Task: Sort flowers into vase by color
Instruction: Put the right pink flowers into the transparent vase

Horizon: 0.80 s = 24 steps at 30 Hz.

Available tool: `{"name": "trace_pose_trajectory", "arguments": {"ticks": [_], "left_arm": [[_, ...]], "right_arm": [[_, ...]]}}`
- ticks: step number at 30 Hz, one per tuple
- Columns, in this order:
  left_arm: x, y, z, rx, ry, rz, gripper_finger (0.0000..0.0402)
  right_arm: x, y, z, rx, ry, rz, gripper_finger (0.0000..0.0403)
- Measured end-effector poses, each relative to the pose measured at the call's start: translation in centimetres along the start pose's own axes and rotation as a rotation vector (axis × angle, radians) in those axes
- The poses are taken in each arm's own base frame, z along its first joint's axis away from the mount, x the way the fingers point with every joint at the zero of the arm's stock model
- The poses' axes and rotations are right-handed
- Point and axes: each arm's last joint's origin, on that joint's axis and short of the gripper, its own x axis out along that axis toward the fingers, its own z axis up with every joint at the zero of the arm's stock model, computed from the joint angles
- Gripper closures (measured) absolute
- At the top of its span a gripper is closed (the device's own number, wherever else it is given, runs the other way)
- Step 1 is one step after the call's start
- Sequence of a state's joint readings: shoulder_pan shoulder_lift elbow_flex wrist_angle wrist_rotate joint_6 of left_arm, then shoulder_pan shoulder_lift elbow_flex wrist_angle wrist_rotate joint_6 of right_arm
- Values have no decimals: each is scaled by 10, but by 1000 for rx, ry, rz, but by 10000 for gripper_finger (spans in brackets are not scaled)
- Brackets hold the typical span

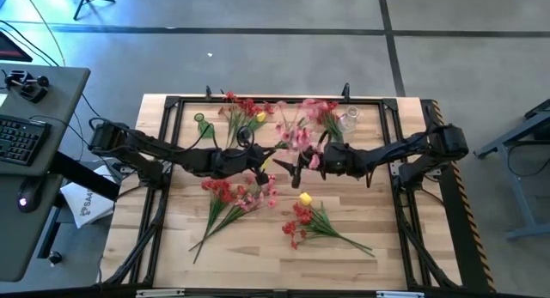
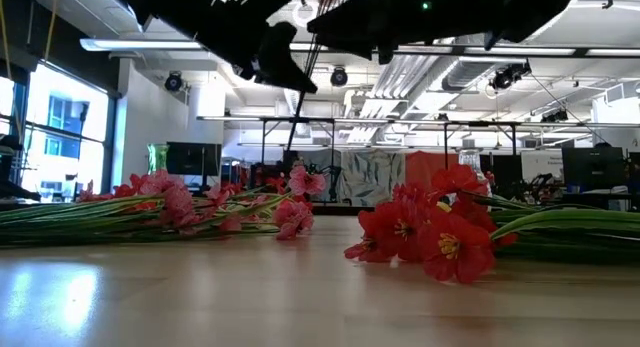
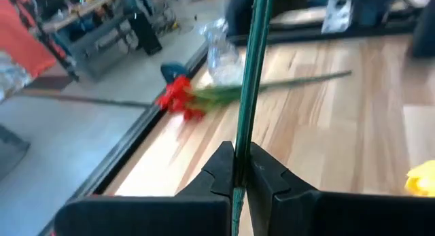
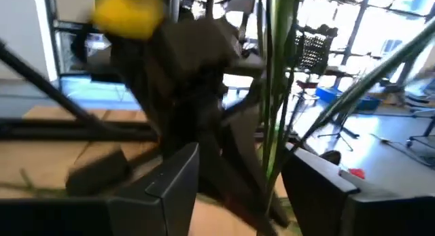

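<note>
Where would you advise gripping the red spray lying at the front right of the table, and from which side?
Grip the red spray on its bare green stems, right of the blossoms, coming straight down; the stems lie flat, fanning toward the front right corner.

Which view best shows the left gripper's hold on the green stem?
Left wrist view: the left gripper is shut on the green stem, pinched between its fingers. High view shows both grippers meeting mid-table; low view only dark arms overhead; right wrist view is blurred.
</note>
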<state>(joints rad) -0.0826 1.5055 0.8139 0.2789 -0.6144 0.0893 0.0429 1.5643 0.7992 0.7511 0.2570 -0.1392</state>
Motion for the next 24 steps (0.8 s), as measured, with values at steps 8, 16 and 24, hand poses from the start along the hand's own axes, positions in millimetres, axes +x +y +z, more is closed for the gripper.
{"name": "trace_pose_trajectory", "arguments": {"ticks": [8,16,24], "left_arm": [[3,4,-5,-30,44,2,401],[3,3,-5,-37,44,-34,401],[3,2,-5,-39,43,-73,399]], "right_arm": [[2,-2,6,15,-29,-12,292],[2,-2,7,9,-35,-16,370],[2,-2,6,-26,-30,-15,399]]}}
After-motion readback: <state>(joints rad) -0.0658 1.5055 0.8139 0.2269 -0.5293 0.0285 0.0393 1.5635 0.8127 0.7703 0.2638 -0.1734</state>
